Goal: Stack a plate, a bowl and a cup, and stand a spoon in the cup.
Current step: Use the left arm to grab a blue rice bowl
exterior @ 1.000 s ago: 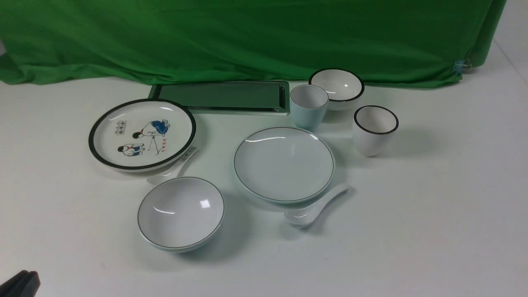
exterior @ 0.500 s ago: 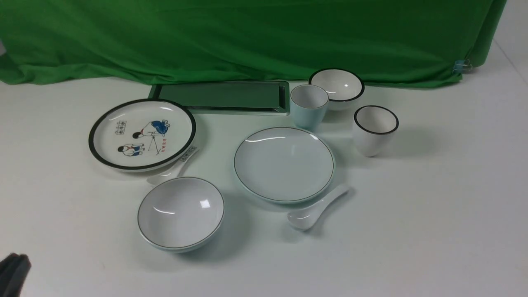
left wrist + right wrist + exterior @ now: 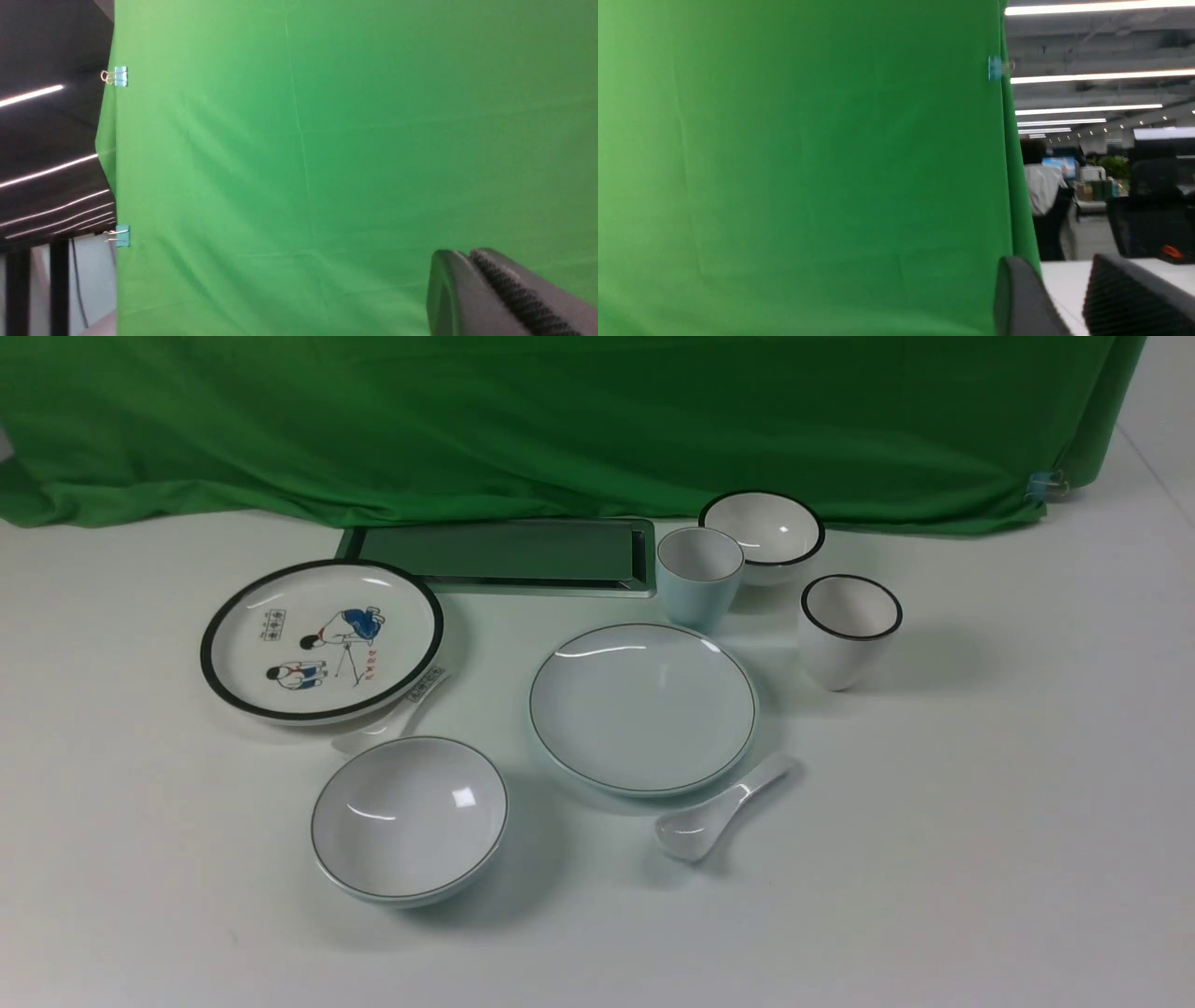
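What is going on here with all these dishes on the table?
Nothing is being handled at this moment. The plate, the bowl, the cup and the spoon all sit separately on the table, so no stacking is done yet. Neither arm shows in the front view. The left claw is shut and the right claw is open; both are empty.

Bare table (image 3: 980, 821) right of the spoon (image 3: 724, 807); plate (image 3: 642, 709) just beside its left.
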`<action>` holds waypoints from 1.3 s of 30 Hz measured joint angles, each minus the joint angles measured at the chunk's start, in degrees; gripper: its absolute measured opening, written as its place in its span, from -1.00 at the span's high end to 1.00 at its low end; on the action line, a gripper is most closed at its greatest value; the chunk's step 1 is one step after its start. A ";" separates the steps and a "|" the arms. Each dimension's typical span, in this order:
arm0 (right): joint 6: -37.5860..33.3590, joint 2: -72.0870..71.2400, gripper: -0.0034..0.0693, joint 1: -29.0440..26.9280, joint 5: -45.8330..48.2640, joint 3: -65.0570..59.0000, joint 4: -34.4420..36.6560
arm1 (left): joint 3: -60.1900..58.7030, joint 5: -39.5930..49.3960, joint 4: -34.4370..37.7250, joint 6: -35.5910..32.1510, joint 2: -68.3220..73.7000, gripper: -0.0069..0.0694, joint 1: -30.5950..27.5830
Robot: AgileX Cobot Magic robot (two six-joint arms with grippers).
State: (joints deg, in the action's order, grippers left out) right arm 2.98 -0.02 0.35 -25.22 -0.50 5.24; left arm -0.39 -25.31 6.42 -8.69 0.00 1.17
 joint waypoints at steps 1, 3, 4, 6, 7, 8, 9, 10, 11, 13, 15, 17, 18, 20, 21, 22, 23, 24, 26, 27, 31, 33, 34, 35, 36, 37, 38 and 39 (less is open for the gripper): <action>0.72 0.00 0.24 0.00 -0.21 0.00 0.00 | 0.00 -1.37 -0.25 3.11 0.00 0.89 0.00; 1.28 0.00 0.27 0.00 -0.44 0.00 -0.26 | 0.00 -4.98 -0.79 9.36 0.00 0.89 0.00; 1.35 0.00 0.28 0.00 -0.55 0.00 -0.38 | 0.00 -6.04 -0.80 10.60 0.00 0.89 0.00; 1.65 0.40 0.41 0.00 -1.25 0.06 -1.60 | 1.56 -9.05 -1.42 15.75 0.00 0.89 0.00; 1.65 0.80 0.48 0.00 -1.14 0.40 -1.79 | 3.44 -8.13 -2.00 16.33 0.16 0.89 0.00; 1.48 1.82 0.64 0.00 -0.47 1.40 -2.18 | 6.71 -5.62 -2.59 16.92 0.82 0.89 0.00; 1.27 3.22 0.73 0.00 0.03 3.00 -2.30 | 10.63 -2.30 -3.01 17.05 2.09 0.89 0.00; 0.27 5.02 0.80 0.00 0.40 4.96 -2.41 | 14.76 1.73 -3.32 16.23 4.45 0.89 0.00; -0.82 7.18 0.83 0.00 0.57 7.12 -2.48 | 18.74 4.56 -3.40 14.55 7.06 0.89 0.00; -3.33 12.36 0.85 0.00 1.15 11.66 -2.59 | 25.57 8.03 -3.56 10.69 12.64 0.89 0.00; -6.51 17.72 0.86 0.00 2.00 15.22 -2.59 | 29.48 9.44 -3.60 7.23 18.79 0.89 0.00; -9.92 24.02 0.86 0.00 2.70 18.06 -2.64 | 32.80 10.32 -3.60 5.57 26.43 0.89 0.00; -10.66 26.74 0.86 0.00 3.08 18.85 -2.70 | 33.92 11.70 -3.60 5.57 30.03 0.89 0.00; -11.31 31.64 0.86 0.00 4.53 19.99 -2.70 | 35.41 14.36 -3.60 6.02 34.31 0.89 0.00; -10.90 37.93 0.86 0.16 10.36 21.99 -2.74 | 37.84 22.35 -3.53 7.48 39.87 0.89 0.00; -10.90 38.60 0.86 0.16 11.33 22.30 -2.74 | 38.51 23.43 -3.35 7.61 41.21 0.89 0.00; -10.06 41.95 0.86 0.61 16.80 24.05 -2.74 | 39.92 29.08 -2.79 8.10 43.81 0.89 0.00; -9.40 45.92 0.86 1.46 23.07 26.03 -2.74 | 42.03 36.04 -1.43 8.17 47.66 0.89 0.00; -9.30 54.45 0.87 4.22 37.99 32.25 -2.68 | 45.57 48.53 2.32 5.14 54.85 0.89 0.00; -9.46 56.73 0.87 5.03 42.51 33.88 -2.63 | 46.50 51.75 3.93 3.59 57.00 0.89 0.00; -10.04 72.01 0.86 10.69 57.83 45.20 -2.56 | 49.23 60.03 14.37 -3.00 65.82 0.89 0.00; -10.13 75.95 0.84 12.20 60.20 49.73 -2.56 | 49.99 62.18 18.29 -6.83 68.22 0.88 0.00; -10.13 78.39 0.81 13.04 61.17 52.39 -2.56 | 50.39 63.16 20.20 -8.56 69.35 0.87 0.00; -10.13 82.96 0.72 14.45 62.82 57.90 -2.50 | 51.08 64.68 22.91 -10.90 71.22 0.86 0.00; -10.29 85.62 0.63 15.16 63.98 61.47 -2.39 | 51.32 65.25 23.60 -11.47 71.93 0.84 0.00; -10.43 88.17 0.53 15.74 65.28 65.17 -2.23 | 51.46 65.67 24.08 -12.01 72.73 0.83 0.00; -10.63 90.15 0.47 16.24 66.21 68.21 -1.90 | 51.46 65.80 24.17 -12.25 73.07 0.82 0.00; -11.90 93.96 0.29 16.71 68.78 74.38 -1.01 | 51.46 66.53 23.96 -12.31 73.80 0.79 0.00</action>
State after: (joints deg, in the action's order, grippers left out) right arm -8.92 93.94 17.06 43.56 73.88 4.24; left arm 51.06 41.21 30.38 -21.00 73.80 1.17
